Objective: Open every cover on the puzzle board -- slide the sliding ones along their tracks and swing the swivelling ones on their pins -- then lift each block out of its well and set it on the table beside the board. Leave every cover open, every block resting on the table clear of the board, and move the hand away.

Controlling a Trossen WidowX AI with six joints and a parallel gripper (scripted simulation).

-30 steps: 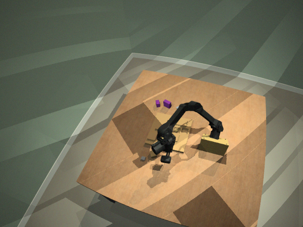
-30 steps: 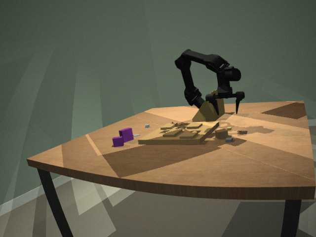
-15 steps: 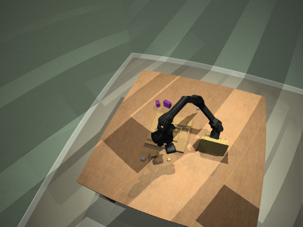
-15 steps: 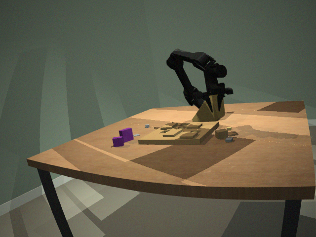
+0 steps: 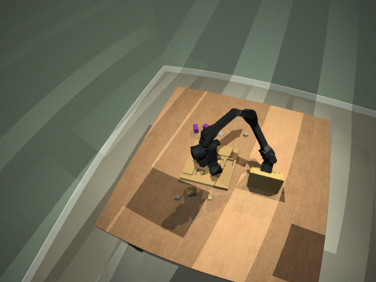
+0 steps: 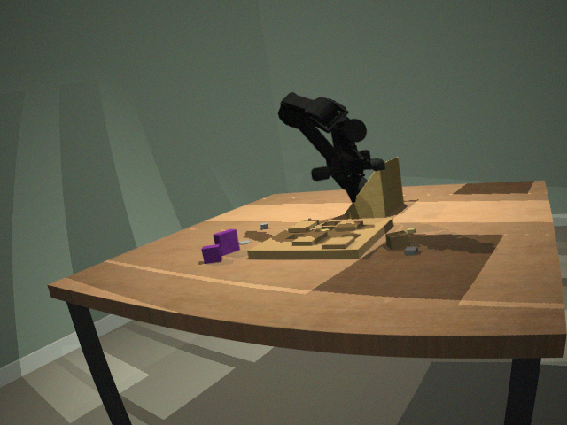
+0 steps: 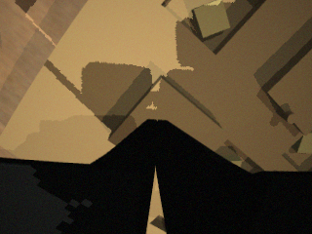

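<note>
The gripper (image 5: 212, 159) (image 6: 353, 199) (image 7: 155, 129) has its jaws clenched on nothing; in the exterior view, the puzzle board (image 5: 222, 183) (image 6: 302, 254) (image 7: 122, 39) lies beneath them, its far side closest

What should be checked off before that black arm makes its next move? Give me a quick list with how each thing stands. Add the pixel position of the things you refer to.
1. Jaws shut with nothing between them: ok.
2. Puzzle board (image 5: 222, 184) (image 6: 302, 254) (image 7: 117, 31) flat on the table: ok.
3. Small yellow block (image 5: 210, 198) (image 6: 411, 229) resting on the table, off the board: ok.
4. Smaller purple block (image 5: 195, 128) (image 6: 212, 254) and larger purple block (image 5: 205, 126) (image 6: 227, 242) clear of the board: ok.
5. Every cover open and every well emptied: cannot tell; the arm (image 5: 221, 123) (image 6: 320, 142) hides part of the board from above.
6. Jaws away from the board: not ok; they are over it.
</note>
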